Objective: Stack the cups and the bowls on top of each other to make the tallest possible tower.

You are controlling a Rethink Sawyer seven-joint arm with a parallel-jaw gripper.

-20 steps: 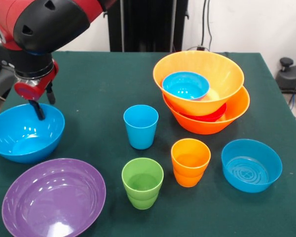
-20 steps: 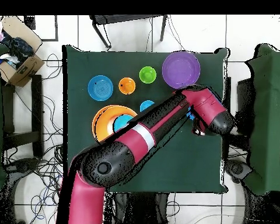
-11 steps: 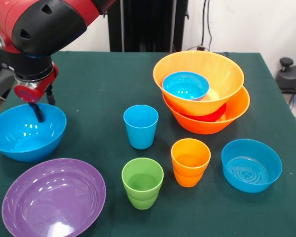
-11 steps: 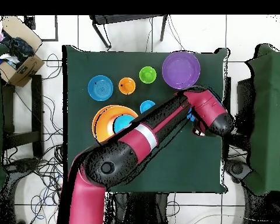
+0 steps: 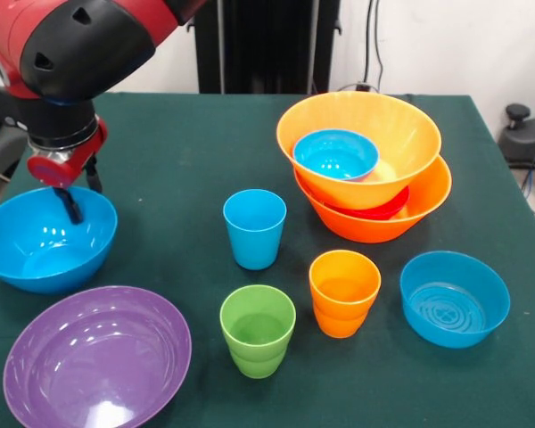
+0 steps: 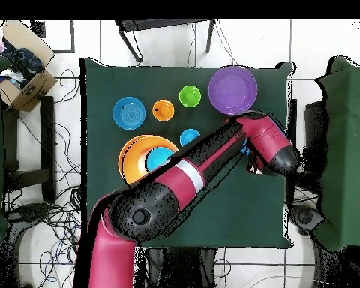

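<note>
over the large blue bowl (image 5: 46, 239) at the table's left edge in the front view, the gripper (image 5: 74, 193) sat with one dark finger (image 5: 69, 203) dipped inside the bowl's back rim and the other outside it, so the jaws were narrow and straddling the wall; whether they had actually pinched it, i couldn't tell. my read: the step was the grab of that bowl, with the lift not yet begun. next move would call for a firm clamp on the rim, a clean lift, then a carry across to the tower (image 5: 366, 165) without clipping the blue cup (image 5: 254, 227) on the way. the tower stood at the far right: a large orange bowl (image 5: 423, 201) as base, a red bowl (image 5: 383, 208) showing as a sliver inside it, a second orange bowl (image 5: 401, 134) nested on top and leaning a bit, and a small blue bowl (image 5: 336, 153) lying in that. loose pieces all looked empty: purple bowl (image 5: 96, 358) front left, just beside the large blue one, green cup (image 5: 258, 330) and orange cup (image 5: 343, 292) side by side in the middle, another small blue bowl (image 5: 455, 298) at the right. overhead, the arm (image 6: 190, 176) covered the large blue bowl almost completely, so the grip couldn't be checked there.
</note>
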